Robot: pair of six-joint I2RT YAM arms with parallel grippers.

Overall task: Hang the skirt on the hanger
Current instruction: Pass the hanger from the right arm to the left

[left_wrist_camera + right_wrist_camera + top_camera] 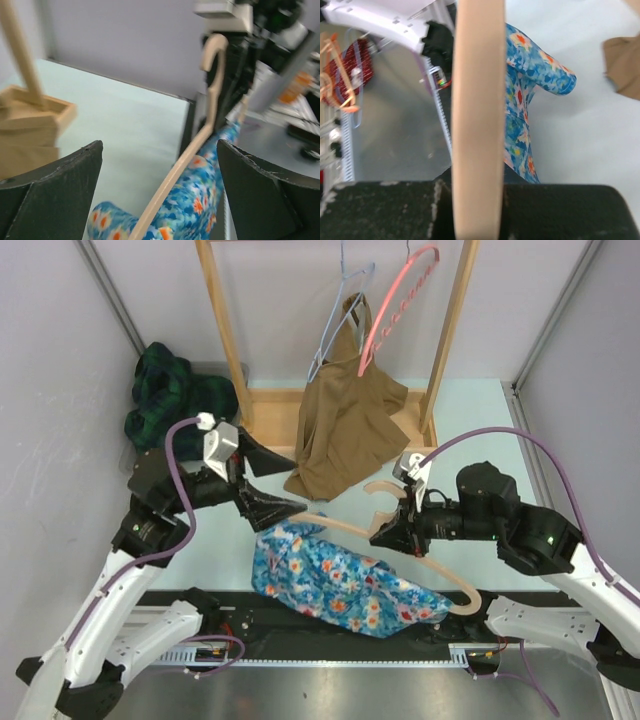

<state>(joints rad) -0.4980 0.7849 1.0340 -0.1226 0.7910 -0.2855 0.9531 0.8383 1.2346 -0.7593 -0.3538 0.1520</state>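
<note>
Skirt: your floral skirt (335, 585) hangs from the held hanger above the near table edge, its long axis running left to right.
Hanger: the wooden hanger (345, 527) arches across the skirt's far side. You cannot tell whether it sits inside the waistband.
Right gripper (398, 532): clamped on the hanger by its neck.
Left gripper (280, 482): jaws wide apart, empty, just beyond the skirt's left corner. It's your farther arm, so reach down and toward you.
Brown garment (345, 425): hangs farther back.
</note>
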